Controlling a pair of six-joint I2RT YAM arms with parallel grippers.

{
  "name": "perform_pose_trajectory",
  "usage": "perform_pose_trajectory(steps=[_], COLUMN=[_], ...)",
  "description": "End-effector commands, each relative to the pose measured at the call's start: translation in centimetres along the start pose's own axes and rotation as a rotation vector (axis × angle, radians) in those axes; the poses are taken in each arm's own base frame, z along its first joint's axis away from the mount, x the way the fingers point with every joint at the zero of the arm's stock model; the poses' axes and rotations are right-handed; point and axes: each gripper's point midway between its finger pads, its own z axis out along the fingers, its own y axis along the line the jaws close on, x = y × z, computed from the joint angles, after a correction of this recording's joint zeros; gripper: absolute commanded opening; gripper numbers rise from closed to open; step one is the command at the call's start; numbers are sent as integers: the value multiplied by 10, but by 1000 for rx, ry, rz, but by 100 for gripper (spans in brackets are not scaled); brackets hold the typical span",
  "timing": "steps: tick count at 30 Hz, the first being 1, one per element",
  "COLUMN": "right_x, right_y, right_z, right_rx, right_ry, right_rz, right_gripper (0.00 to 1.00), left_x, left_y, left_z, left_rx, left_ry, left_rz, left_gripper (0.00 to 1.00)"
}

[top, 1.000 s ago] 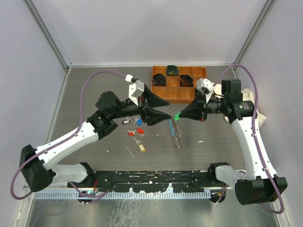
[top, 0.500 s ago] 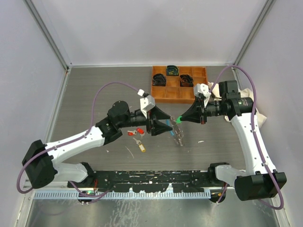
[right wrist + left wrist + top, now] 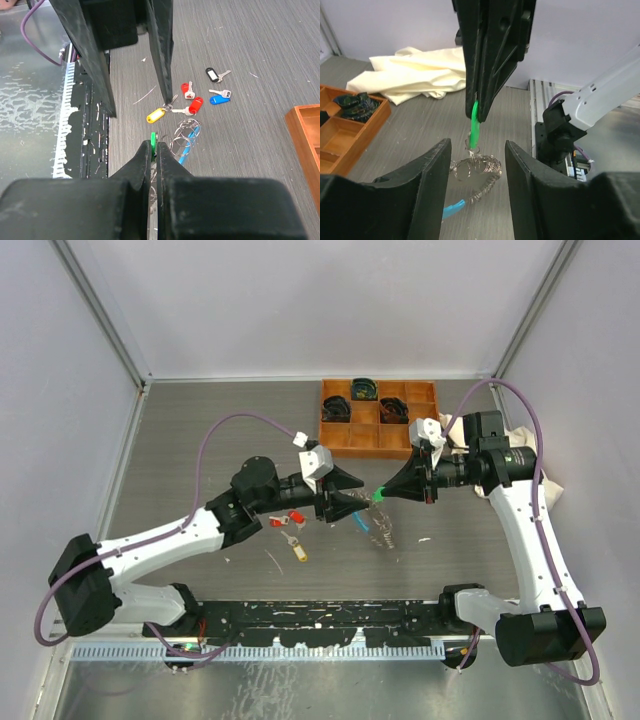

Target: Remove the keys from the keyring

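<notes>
Left wrist view has the left gripper spread wide, its black fingers on either side of the keyring and touching nothing, while the right gripper reaches in from above with its jaws pressed together on a green tag. The ring dangles from that tag between the two arms, near the middle of the table; whether its low end rests on the surface I cannot tell. The likeliest trouble is the pinch: the tag is a thin, smooth plastic slip held only by its upper end, so a pull against a snagged ring would probably slide it out and drop the lot. The ring is a floppy loop of silvery wire coil with a light-blue plastic curve at one side. Being so limp it may swing or fold away as the left fingers close, leaving them with one loose strand or none. If it falls, it would land just beside the keys lying freed on the grey wood-grain top, small bright metal blades with yellow, red, blue and black tags, and the coil could catch on them. An orange tray of square wooden compartments and a crumpled cream cloth lie well apart from all this
</notes>
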Motion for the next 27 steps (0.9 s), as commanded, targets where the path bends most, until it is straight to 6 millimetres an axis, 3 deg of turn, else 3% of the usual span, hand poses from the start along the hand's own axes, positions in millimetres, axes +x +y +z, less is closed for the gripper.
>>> perform_pose_trajectory(steps=[1,20,27], right_x=[-21,-17,-16], right_y=[4,3,2], right_z=[-1,4,4], right_rx=[-19,-42,-44], right_ry=[-43,-26,-26], right_rz=[-72,-65,-62], right_gripper=[1,1,1], left_x=[-18,-4,2], left_y=[11,12,11], left_z=[15,38,40], left_rx=[-12,51,67], left_ry=[-53,-33,-21], left_rz=[65,24,2], left_gripper=[48,38,29])
